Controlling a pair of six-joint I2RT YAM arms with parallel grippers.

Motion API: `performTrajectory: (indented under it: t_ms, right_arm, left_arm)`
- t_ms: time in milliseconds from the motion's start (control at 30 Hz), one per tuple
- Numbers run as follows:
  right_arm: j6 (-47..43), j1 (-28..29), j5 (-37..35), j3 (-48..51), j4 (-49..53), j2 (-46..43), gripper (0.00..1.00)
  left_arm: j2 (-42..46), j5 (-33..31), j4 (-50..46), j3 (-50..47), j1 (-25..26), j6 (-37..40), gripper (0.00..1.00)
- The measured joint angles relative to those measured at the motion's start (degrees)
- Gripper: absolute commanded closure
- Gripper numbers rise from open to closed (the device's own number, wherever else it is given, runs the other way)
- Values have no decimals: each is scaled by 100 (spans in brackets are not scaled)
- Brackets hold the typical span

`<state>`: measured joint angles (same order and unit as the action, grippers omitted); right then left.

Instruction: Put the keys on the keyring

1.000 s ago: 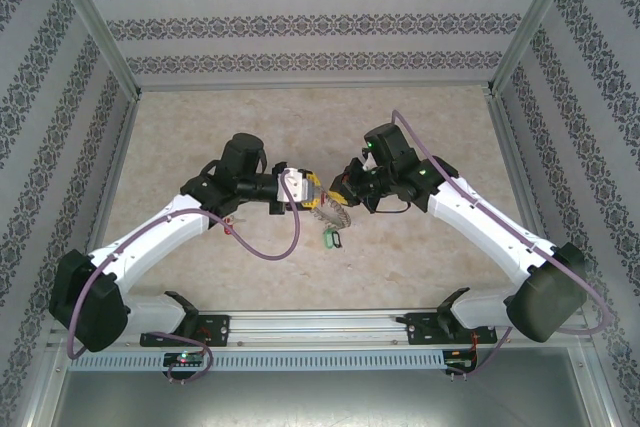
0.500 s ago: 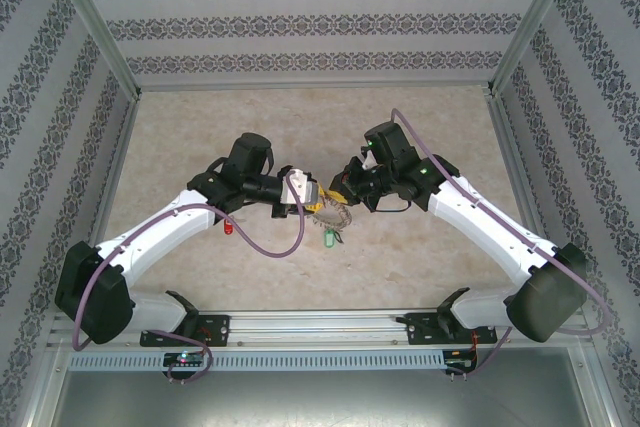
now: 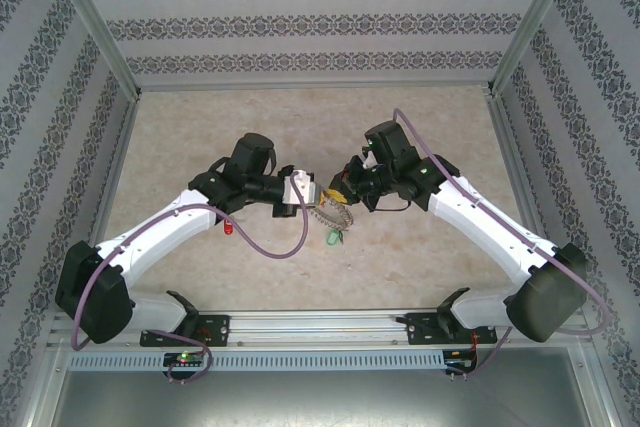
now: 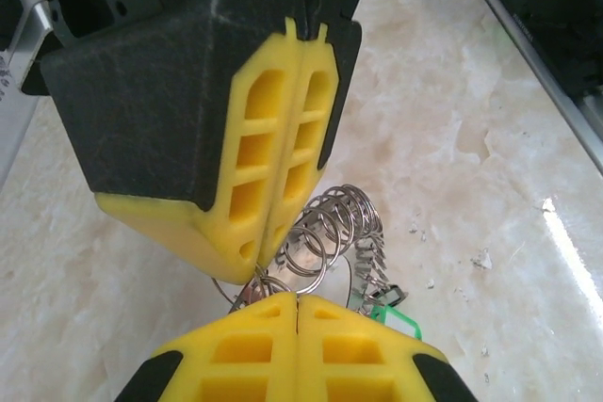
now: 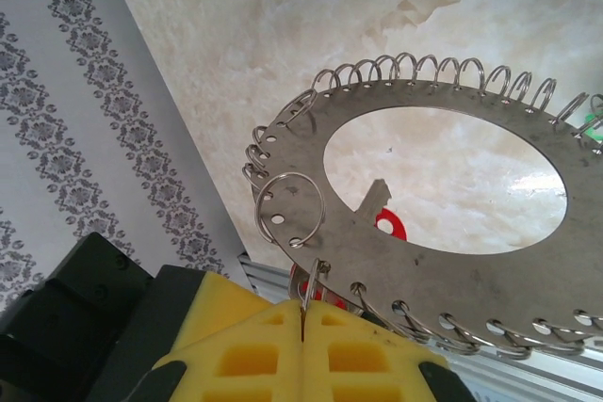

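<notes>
A: Where's the keyring?
B: In the middle. The right gripper pinches its rim, shut tight.
A: And the left gripper?
B: Closed too, touching the rim. One red key lies left.

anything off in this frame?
One red key lies loose on the table, well left of the keyring, which the left gripper and right gripper both pinch shut at its rim. Nothing looks bent or spilled.
</notes>
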<state>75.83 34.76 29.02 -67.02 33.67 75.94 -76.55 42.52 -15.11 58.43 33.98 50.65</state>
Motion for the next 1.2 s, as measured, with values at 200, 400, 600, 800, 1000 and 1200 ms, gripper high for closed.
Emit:
performTrajectory:
  t_ms: [200, 400, 600, 800, 1000, 1200]
  right_arm:
    - [494, -2, 105, 109, -68, -22, 100]
    - [697, -17, 240, 238, -22, -197, 100]
    - [901, -122, 308, 503, -11, -564, 100]
    - [1003, -168, 345, 662, -9, -654, 100]
    - [1128, -166, 341, 887, -46, -710, 100]
    - [1287, -166, 317, 1012, -101, -807, 100]
  left_arm:
    - [267, -444, 140, -289, 85, 85, 100]
    - [533, -911, 48, -505, 90, 328, 100]
    - [595, -1176, -46, -769, 90, 479, 92]
    - [664, -765, 367, -931, 92, -83, 37]
    - [730, -151, 1091, -957, 111, -793, 39]
    - [417, -79, 1331, -957, 472, -951, 55]
